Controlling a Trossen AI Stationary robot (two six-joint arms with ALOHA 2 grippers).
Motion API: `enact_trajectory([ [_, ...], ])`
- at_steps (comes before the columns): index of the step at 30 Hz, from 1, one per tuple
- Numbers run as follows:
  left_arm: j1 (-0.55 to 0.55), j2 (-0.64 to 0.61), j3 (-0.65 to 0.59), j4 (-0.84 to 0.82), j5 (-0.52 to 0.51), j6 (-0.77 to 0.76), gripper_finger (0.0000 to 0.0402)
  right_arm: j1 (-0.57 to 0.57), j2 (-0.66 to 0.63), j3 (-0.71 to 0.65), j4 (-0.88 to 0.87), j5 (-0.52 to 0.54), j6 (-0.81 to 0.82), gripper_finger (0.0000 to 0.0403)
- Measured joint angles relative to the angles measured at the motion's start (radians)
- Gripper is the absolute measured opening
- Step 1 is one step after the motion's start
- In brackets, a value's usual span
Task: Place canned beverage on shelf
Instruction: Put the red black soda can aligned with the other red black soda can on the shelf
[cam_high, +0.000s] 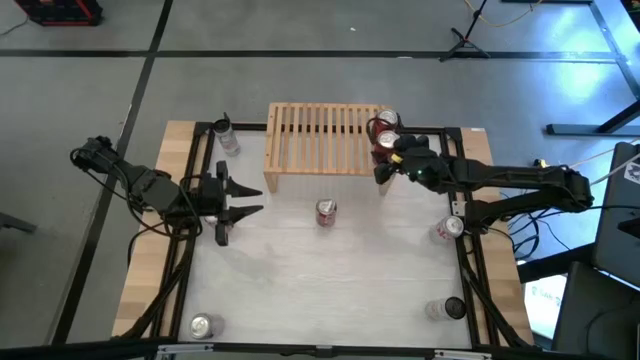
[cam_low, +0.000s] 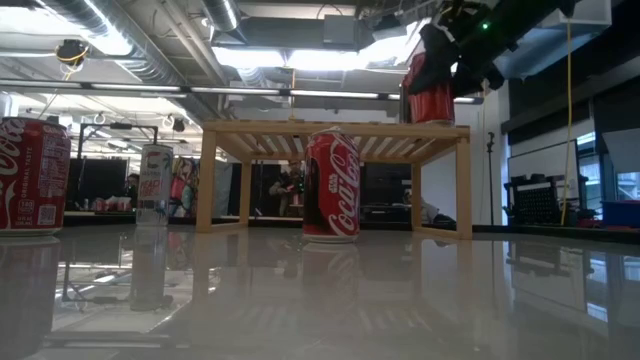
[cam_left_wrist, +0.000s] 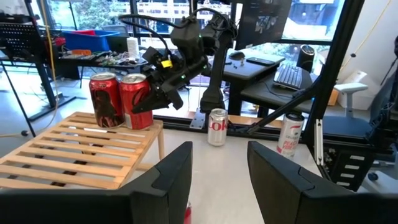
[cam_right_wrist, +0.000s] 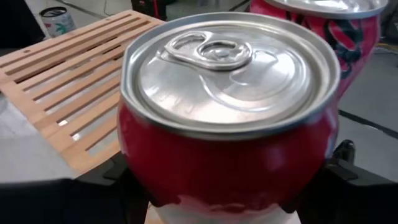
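Observation:
The light-wood shelf (cam_high: 320, 140) stands at the far middle of the table. A red can (cam_left_wrist: 106, 98) stands on its slatted top at the right end. Beside it is a second red can (cam_left_wrist: 138, 99), with my right gripper (cam_high: 386, 160) shut on it; the right wrist view looks down on its silver lid (cam_right_wrist: 227, 68). Another red can (cam_high: 326, 211) stands on the table in front of the shelf. My left gripper (cam_high: 245, 197) hovers open over the table's left middle, with nothing between its fingers. My right gripper pinches the red can's side wall (cam_left_wrist: 147, 104) between its two fingers, one on each opposite side (cam_right_wrist: 345, 168). The fingers come from the table's right side, slanting slightly down. The can is upright, its base at the shelf's right end; whether it rests there I cannot tell.
Loose cans stand around the table: a silver one at the far left (cam_high: 225, 133), one at the right edge (cam_high: 447, 229), one near right (cam_high: 445, 309), one near left (cam_high: 203, 325). The shelf's slats left of the two cans are bare.

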Motion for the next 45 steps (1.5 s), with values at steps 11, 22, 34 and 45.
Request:
enact_trajectory([
  [11, 0.0, 0.001, 0.0, 0.003, -0.009, 0.0, 0.0149, 0.001, 0.004, 0.001, 0.004, 0.007, 0.0, 0.0388],
  [22, 0.0, 0.001, 0.0, 0.003, -0.011, 0.0, 0.0149, 0.001, 0.004, 0.001, 0.056, -0.02, 0.002, 0.0341],
  [34, 0.0, 0.001, 0.0, 0.003, -0.011, 0.0, 0.0149, 0.003, 0.004, 0.008, 0.049, -0.002, 0.001, 0.033],
  [45, 0.0, 0.001, 0.0, 0.003, -0.016, -0.001, 0.0149, 0.003, 0.004, 0.104, 0.022, -0.002, -0.05, 0.033],
])
